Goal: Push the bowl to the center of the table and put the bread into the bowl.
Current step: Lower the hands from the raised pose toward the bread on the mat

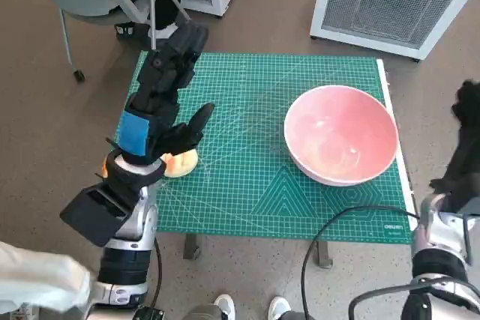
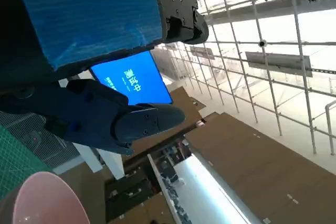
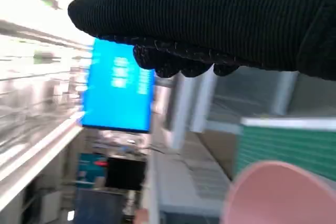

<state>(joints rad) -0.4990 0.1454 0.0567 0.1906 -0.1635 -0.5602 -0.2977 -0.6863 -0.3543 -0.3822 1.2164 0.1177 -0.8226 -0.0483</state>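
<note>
Nothing done: bowl (image 1: 342, 134) sits right of table centre, unpushed; bread (image 1: 180, 162) at left edge under released left hand (image 1: 161, 103); right hand (image 1: 466, 136) state unclear

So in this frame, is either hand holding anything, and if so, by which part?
Nothing is held. The left hand hangs open above the bread, fingers spread. The right hand is off the table's right edge, apart from the bowl; its fingers barely show.

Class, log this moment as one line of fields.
bowl: right side of mat, empty | bread: left edge, under left robot hand | right robot hand: beside bowl
</note>
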